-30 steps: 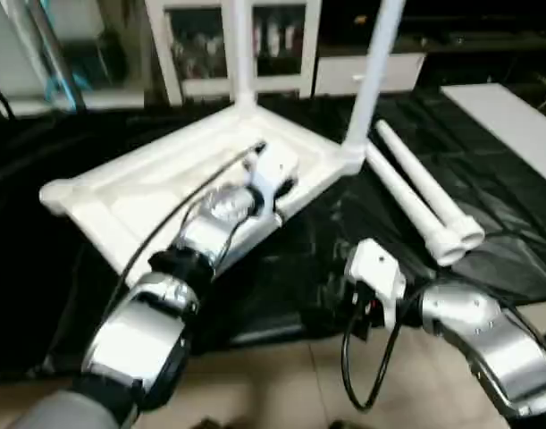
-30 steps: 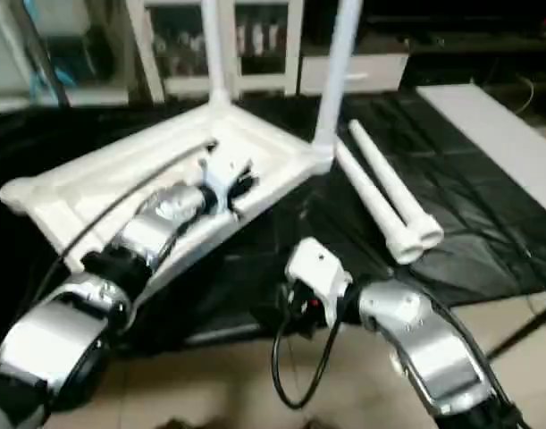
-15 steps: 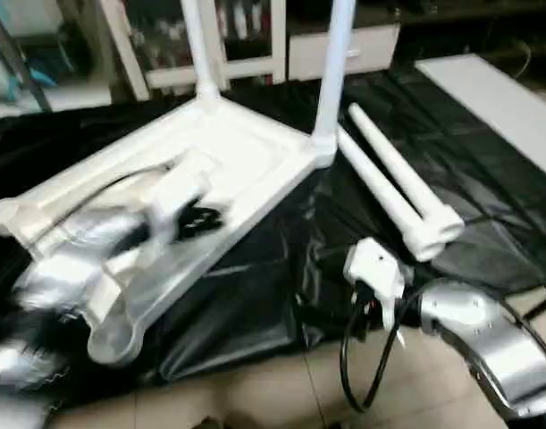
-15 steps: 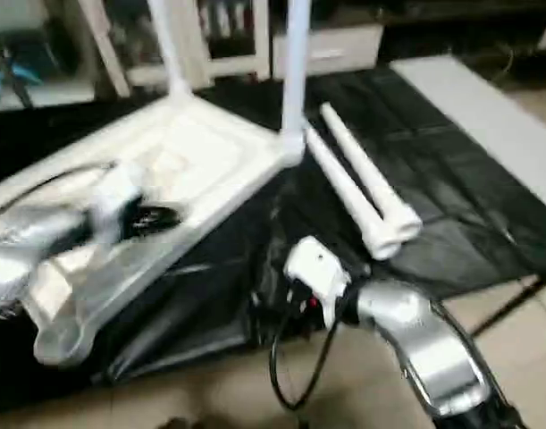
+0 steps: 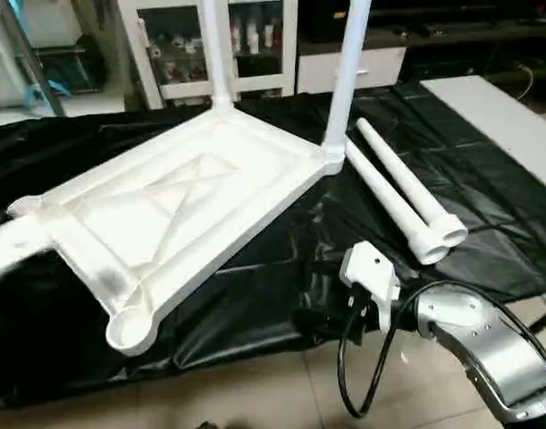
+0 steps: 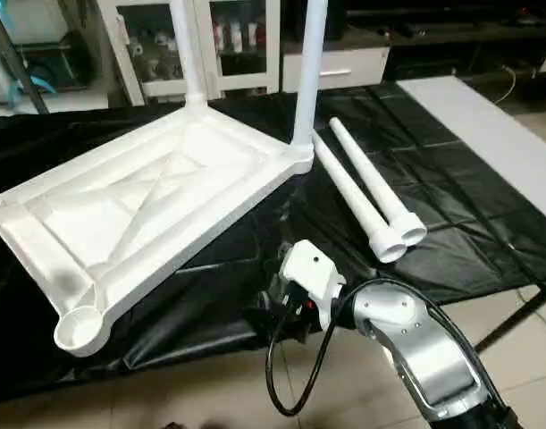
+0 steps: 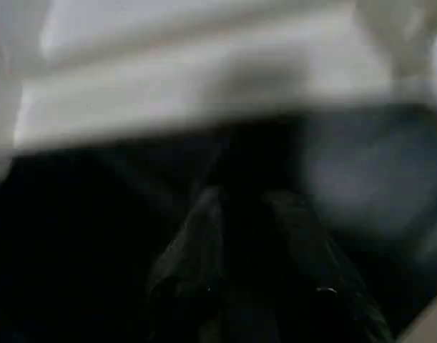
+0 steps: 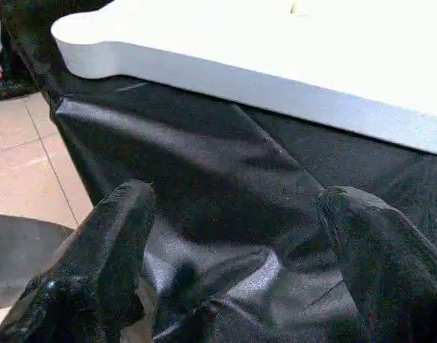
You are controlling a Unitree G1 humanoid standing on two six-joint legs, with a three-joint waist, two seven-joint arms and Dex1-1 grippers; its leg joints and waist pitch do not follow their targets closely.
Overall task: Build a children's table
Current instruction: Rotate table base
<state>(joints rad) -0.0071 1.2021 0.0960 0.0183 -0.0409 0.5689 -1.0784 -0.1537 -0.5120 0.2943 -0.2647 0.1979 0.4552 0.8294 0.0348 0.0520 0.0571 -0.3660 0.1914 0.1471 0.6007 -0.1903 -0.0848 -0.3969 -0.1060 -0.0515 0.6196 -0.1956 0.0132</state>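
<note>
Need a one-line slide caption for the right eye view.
Upturned table top with two legs fitted, two loose legs lying beside it on the black-draped work table.

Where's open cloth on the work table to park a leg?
Free: the black cloth to the right of the two loose legs, out to the white board. Also the strip between the tabletop and the near edge, though the right end effector hangs there. Crowded: around the tabletop's standing legs.

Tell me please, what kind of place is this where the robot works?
Probably an indoor workshop or lab room, not a home. A large work table draped in black plastic sheet stands on a beige tiled floor, and white glass-door cabinets holding small items line the back wall.
</note>
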